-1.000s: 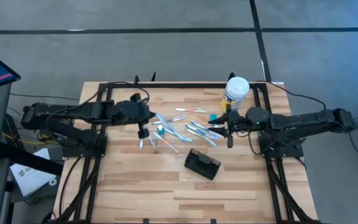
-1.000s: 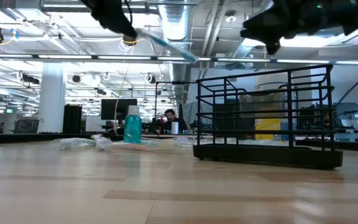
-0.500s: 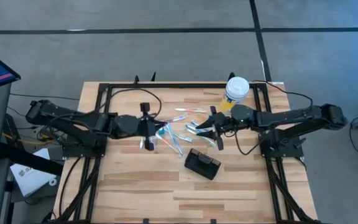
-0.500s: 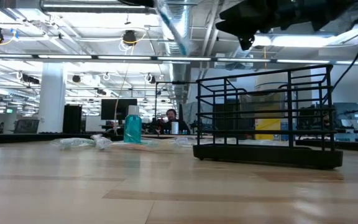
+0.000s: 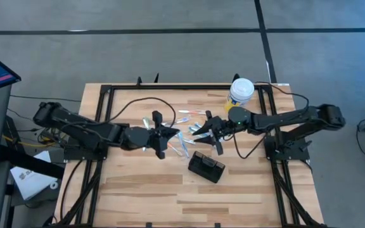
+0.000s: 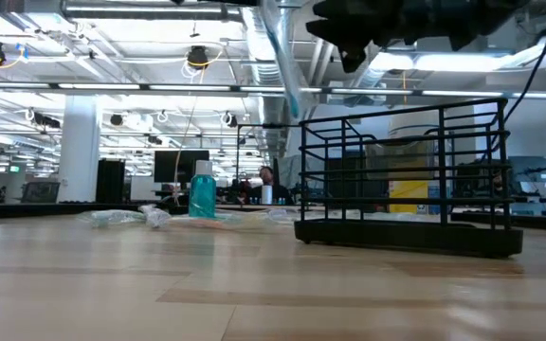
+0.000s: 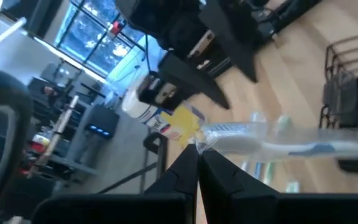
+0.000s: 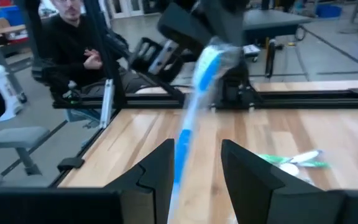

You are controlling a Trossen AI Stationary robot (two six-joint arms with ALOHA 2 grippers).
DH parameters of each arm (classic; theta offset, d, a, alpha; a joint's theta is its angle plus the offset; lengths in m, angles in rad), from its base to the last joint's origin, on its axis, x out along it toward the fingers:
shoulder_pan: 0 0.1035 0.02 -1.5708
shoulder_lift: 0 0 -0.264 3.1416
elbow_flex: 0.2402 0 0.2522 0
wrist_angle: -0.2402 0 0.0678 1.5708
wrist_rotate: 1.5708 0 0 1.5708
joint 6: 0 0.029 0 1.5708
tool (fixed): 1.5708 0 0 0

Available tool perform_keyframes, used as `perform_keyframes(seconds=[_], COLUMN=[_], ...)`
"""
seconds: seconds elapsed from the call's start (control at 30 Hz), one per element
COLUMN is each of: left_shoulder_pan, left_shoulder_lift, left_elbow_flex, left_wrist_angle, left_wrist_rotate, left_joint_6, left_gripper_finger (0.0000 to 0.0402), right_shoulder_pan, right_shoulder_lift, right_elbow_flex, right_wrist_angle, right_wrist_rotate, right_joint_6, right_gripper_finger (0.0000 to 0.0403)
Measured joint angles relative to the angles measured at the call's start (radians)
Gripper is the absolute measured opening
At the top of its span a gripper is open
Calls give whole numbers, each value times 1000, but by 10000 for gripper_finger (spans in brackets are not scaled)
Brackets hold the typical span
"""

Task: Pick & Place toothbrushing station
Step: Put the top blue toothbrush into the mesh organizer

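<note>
Carrying a wrapped toothbrush toward my right hand

My left hand is pressed together on a wrapped toothbrush (clear sleeve, blue stripe), held up off the tabletop near its middle. My right hand hangs just beside it at about 3 o'clock with its fingers spread and nothing between them, the brush hanging close in front of it in its own wrist view. The toothbrushing station, a black wire rack, sits on the tabletop at about 5 o'clock from my left hand, near but not touching either hand. I judge the step to be a handover. Next I must close my right hand on the brush, and only then let go with my left. The loose toothbrushes lie at about 12 o'clock from the rack.
</note>
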Motion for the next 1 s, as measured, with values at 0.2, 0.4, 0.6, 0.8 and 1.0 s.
perform_keyframes(seconds=[0.2, 0.4, 0.6, 0.8, 1.0], left_shoulder_pan=[-3, -13, -20, -20, -20], left_shoulder_lift=[11, 1, 0, 0, 0], left_elbow_flex=[0, -2, -2, -2, -2], left_wrist_angle=[28, 28, 32, 31, 31], left_wrist_rotate=[-15, -25, -25, -27, -30], left_joint_6=[23, 23, 23, 23, 22], left_gripper_finger=[1, 1, 1, 1, 1], right_shoulder_pan=[6, 3, 3, -9, -19], right_shoulder_lift=[68, 116, 191, 236, 234], right_elbow_flex=[19, 49, 101, 153, 163], right_wrist_angle=[74, 105, 101, 102, 116], right_wrist_rotate=[-69, -81, -93, -152, -158], right_joint_6=[17, 18, 17, 11, 10], right_gripper_finger=[124, 124, 124, 124, 124])
